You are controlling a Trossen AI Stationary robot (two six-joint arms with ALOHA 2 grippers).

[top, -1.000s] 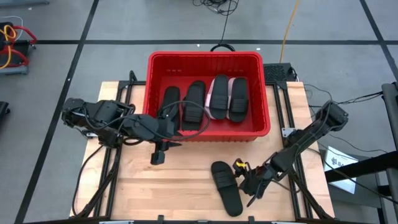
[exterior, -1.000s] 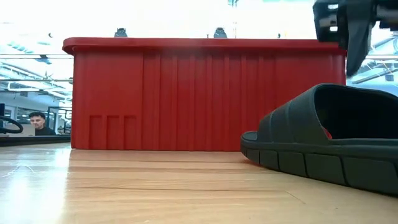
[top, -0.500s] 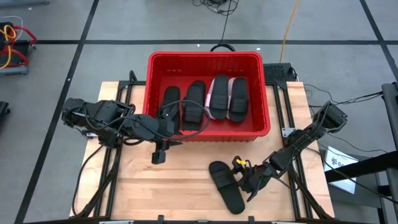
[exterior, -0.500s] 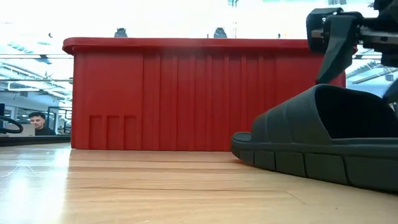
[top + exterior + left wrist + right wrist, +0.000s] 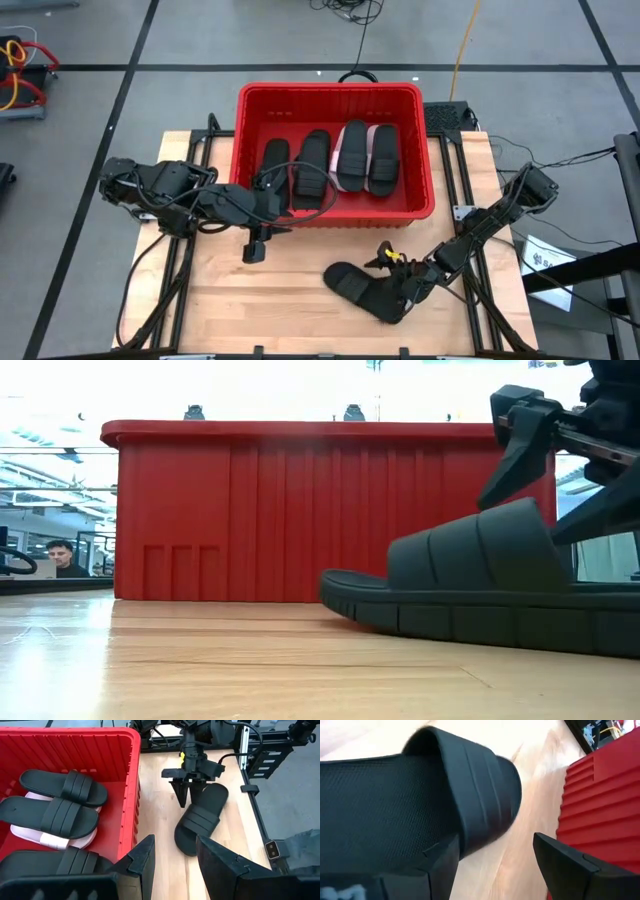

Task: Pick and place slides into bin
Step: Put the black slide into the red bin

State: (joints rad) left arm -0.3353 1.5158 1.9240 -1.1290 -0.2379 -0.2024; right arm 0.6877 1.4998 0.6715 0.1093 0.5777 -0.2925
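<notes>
Looking across the table point(image 5: 230, 300) from the left, I see the left gripper point(image 5: 255, 245) hanging just in front of the bin's near wall, its fingers point(image 5: 142, 862) spread with nothing between them. The red bin point(image 5: 330, 95) sits at the back centre of the table and holds several slides: two black ones point(image 5: 300, 165) on its left half, then a pink pair point(image 5: 362, 140) with black slides lying on top. Further right, one black slide point(image 5: 355, 287) lies on the wood in front of the bin, well apart from it. My right gripper point(image 5: 405, 283) is at that slide's heel end, fingers point(image 5: 565, 860) spread wide; one sits against the strap, and I can't tell whether it grips.
</notes>
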